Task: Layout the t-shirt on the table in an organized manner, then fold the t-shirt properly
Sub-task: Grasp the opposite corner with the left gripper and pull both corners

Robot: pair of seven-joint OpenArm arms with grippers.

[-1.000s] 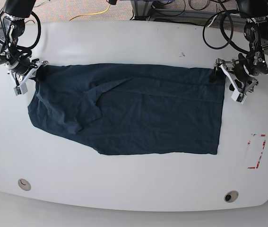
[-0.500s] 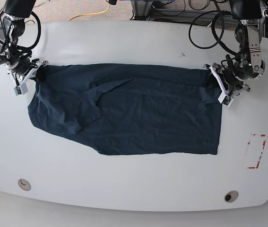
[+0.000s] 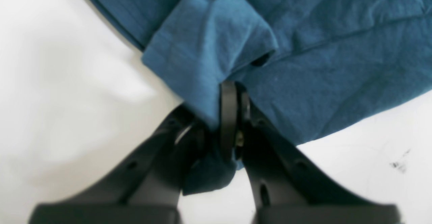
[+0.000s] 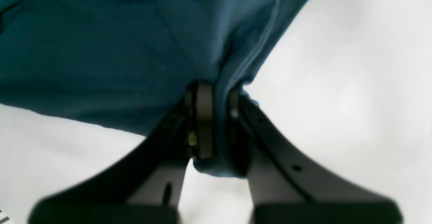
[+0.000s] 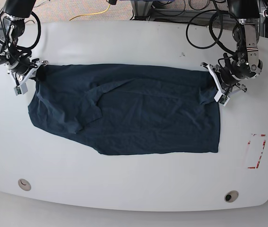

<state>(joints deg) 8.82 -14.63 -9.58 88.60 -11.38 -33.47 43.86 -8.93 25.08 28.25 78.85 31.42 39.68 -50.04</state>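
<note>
Wrist views show your left gripper (image 3: 233,116) and right gripper (image 4: 216,122) both clamped on the t-shirt (image 5: 124,113), so you're likely mid-layout; next, pull its corners apart, taut between them.

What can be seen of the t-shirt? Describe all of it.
The t-shirt is dark navy-teal, plain, soft wrinkled cloth, spread mostly flat on the white table. One short sleeve lies folded over the body. The left end effector pinches one bunched far corner; the right end effector pinches the other.
</note>
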